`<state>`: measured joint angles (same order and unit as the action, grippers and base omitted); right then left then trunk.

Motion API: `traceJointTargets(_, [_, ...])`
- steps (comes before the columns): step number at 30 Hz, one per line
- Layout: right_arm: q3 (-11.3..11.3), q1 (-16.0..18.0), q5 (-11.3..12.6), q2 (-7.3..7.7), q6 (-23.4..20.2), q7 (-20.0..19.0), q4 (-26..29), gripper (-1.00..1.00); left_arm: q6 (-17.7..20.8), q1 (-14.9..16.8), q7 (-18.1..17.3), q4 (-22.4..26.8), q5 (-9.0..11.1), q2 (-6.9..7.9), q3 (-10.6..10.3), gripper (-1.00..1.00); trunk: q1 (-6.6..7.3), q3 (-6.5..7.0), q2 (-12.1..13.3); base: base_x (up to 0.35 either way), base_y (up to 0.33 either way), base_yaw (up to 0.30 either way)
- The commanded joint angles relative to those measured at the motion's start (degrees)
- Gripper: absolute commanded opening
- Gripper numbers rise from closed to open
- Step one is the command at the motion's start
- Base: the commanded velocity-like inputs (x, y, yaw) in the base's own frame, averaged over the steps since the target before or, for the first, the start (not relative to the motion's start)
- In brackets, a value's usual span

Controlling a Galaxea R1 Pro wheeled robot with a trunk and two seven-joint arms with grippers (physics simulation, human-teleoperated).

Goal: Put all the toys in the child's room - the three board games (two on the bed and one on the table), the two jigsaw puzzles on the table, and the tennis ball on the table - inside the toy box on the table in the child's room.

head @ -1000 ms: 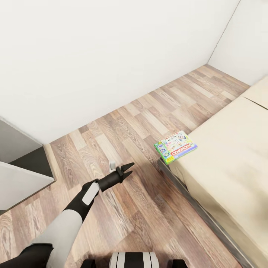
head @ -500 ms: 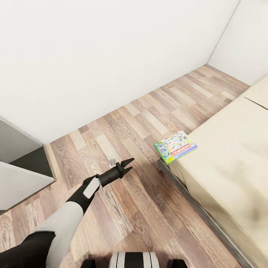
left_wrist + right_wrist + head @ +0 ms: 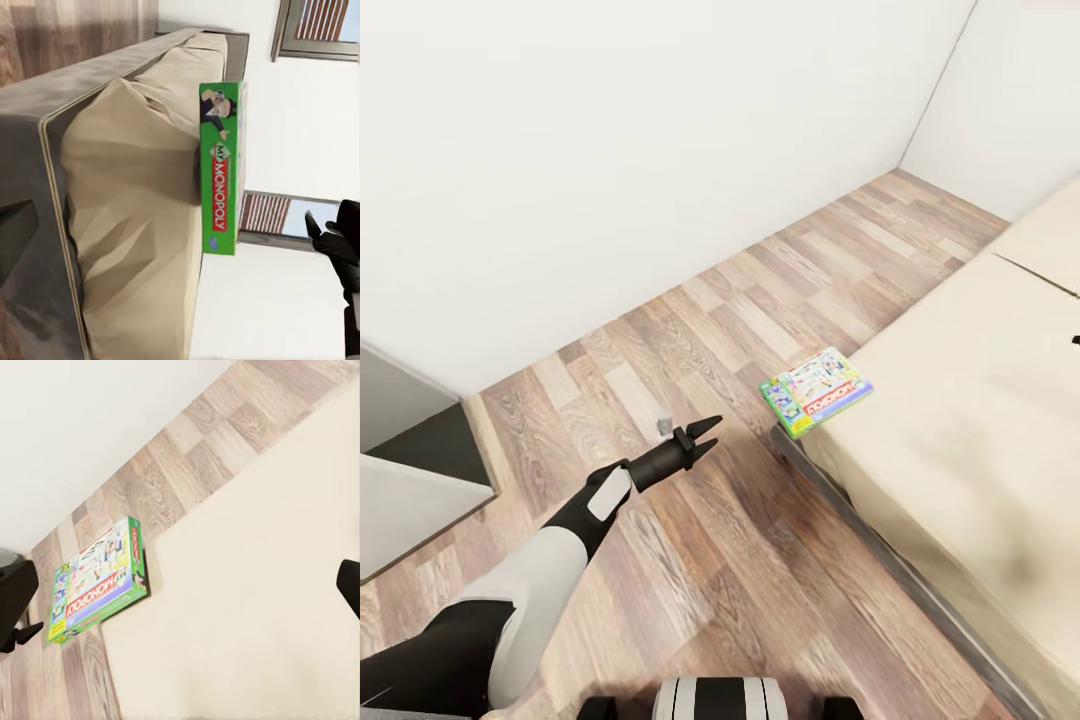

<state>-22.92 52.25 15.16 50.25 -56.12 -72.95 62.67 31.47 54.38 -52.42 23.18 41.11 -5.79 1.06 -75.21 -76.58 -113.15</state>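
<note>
On the near corner of the bed, at the mattress edge closest to the floor, lay a green-edged board game with its lid up and one end jutting out past the corner. No other game showed on the stretch of mattress in view. The box sat flat and looked loose and thin, so it would probably need a pinch across its overhanging edge rather than a grab from above.

To its left, well apart from it and over the wood floor, hung the left gripper, its two pointed fingers spread a little and holding nothing. It pointed toward the game. The step in hand seemed to be the approach to the first pick-up from the bed; the next move called for carrying that arm rightward to the jutting end and closing on it.

A dark tip of the right gripper appeared over the mattress; whether it was spread or closed I could not tell.

At the far left stood a grey-and-dark piece of furniture, possibly part of the table. No box or tub appeared, so what it held could not be judged.
</note>
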Motion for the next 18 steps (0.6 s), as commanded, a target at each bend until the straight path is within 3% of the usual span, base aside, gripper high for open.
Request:
traceJointTargets(1, [0.0, 0.05, 0.05, 0.01, -0.3, -0.11, -0.01, 1.0, 0.48, 0.02, -0.06, -0.01, 0.2, -0.02, 0.1, 1.0, 0.01, -0.03, -0.01, 0.0, 0.0, -0.22])
traceJointTargets(12, [-0.07, -0.03, 0.12, -0.46, -1.07, 0.35, 1.93, 1.0, 0.08, 0.37, -0.09, -0.4, 0.17, -0.21, 0.09, 1.0, 0.01, -0.03, -0.01, 0.0, 0.0, -0.247])
traceJointTargets(18, [-0.36, -0.46, 0.7, -0.54, -1.35, 0.41, 3.73, 1.0, -0.08, 0.42, 0.15, -0.57, 0.1, -0.35, 0.08, 1.0, 0.01, -0.03, -0.01, 0.0, 0.0, -0.134])
